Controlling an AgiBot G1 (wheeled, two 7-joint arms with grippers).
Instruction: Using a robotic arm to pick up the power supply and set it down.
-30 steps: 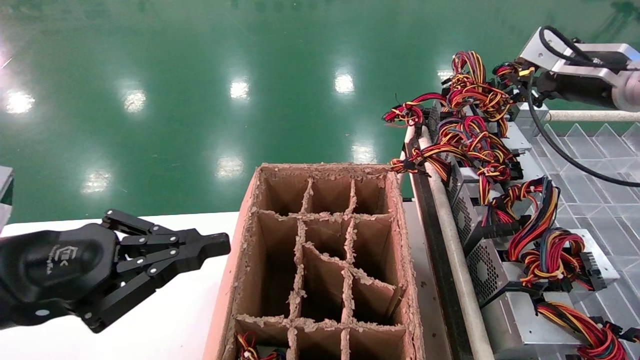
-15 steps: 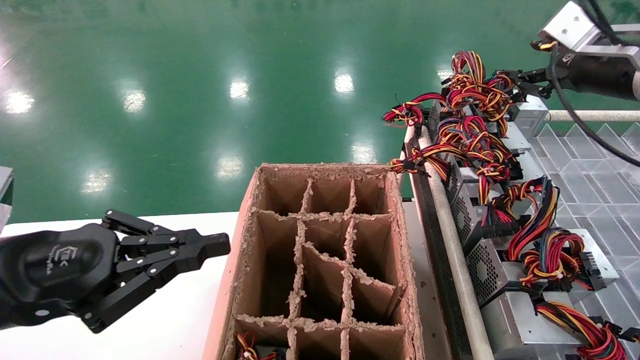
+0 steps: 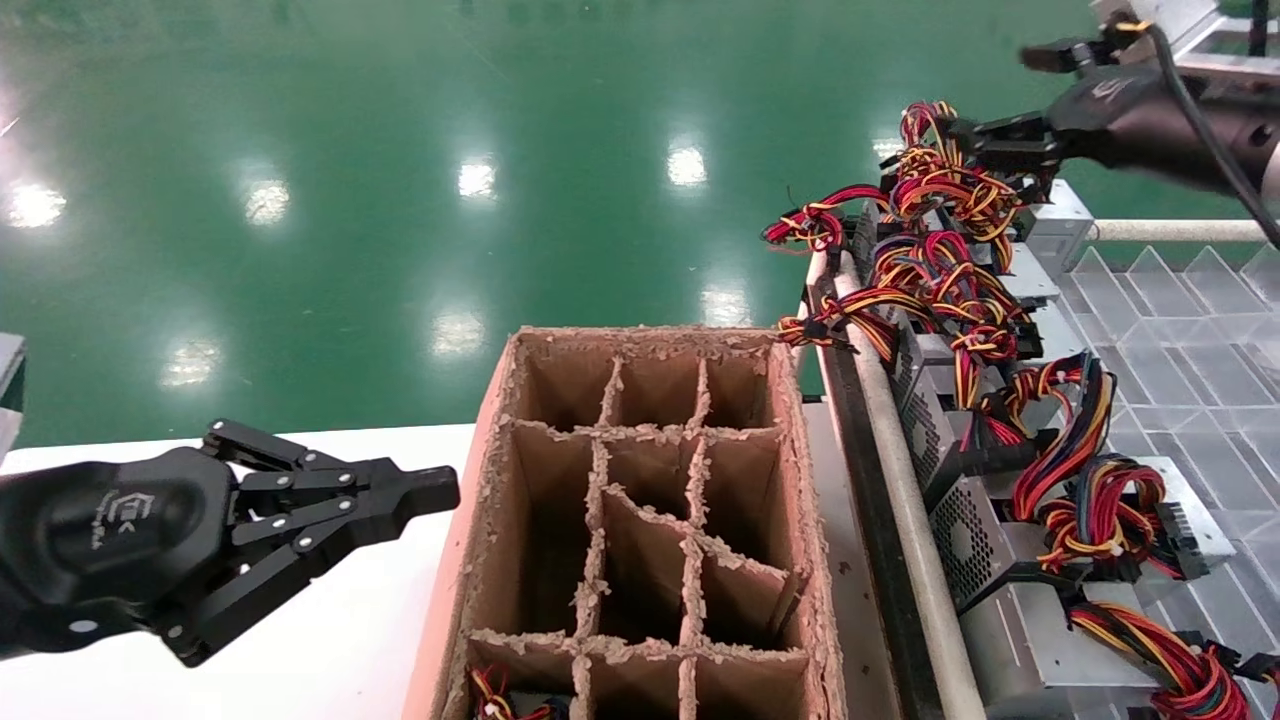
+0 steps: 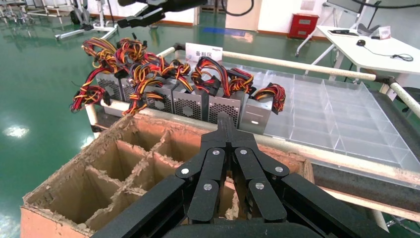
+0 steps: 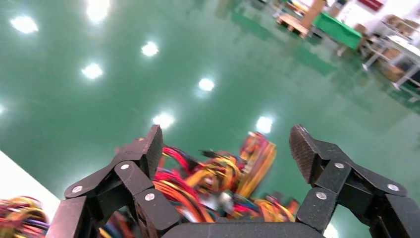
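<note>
Several silver-grey power supplies with red, yellow and black wire bundles stand in a row [image 3: 985,560] along the rack on the right, seen also in the left wrist view [image 4: 198,101]. My right gripper [image 3: 995,95] hangs open above the wire bundle [image 3: 940,180] of the farthest power supply [image 3: 1055,225], touching nothing. In the right wrist view that gripper [image 5: 227,144] has blurred wires [image 5: 218,178] below its spread fingers. My left gripper [image 3: 440,490] is shut and empty, parked over the white table [image 3: 330,660] left of the box.
A brown cardboard box [image 3: 800,480] with ragged dividers stands in the middle, wires showing in a near cell [image 3: 495,695]. A clear plastic divided tray [image 3: 1180,330] lies right of the row. A pale rail [image 3: 905,480] runs between box and supplies. Green floor lies beyond.
My right gripper has risen out of the far wire bundles and swung towards the left, now above them. The left arm has not moved.
</note>
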